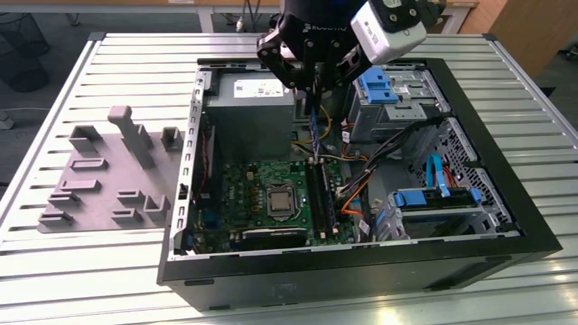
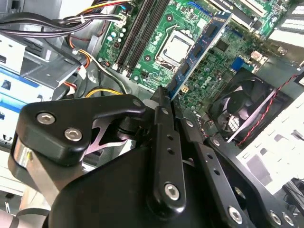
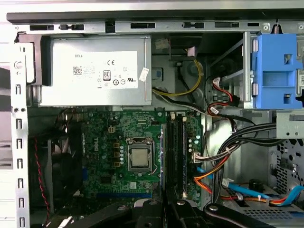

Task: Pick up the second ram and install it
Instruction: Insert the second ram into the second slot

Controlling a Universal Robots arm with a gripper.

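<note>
My gripper [image 1: 313, 89] hangs over the open computer case [image 1: 505, 223], shut on the second ram [image 1: 315, 132], a thin blue stick hanging edge-on below the fingers. In the second wrist view the ram [image 2: 202, 45] reaches out from the gripper [image 2: 165, 94] over the green motherboard [image 2: 156, 28]. It is held above the board, a little behind the long black memory slots [image 1: 321, 203] to the right of the processor socket [image 1: 281, 201]. In the first wrist view the slots [image 3: 174, 152] lie straight beyond the gripper [image 3: 166, 205].
A grey power supply [image 1: 248, 108] sits at the case's back. Bundled cables [image 1: 361, 186] and blue drive bays [image 1: 434, 200] lie on the exterior view's right of the slots. A fan [image 2: 242, 102] is beside the board. A grey fixture plate [image 1: 108, 179] lies outside the case on the exterior view's left.
</note>
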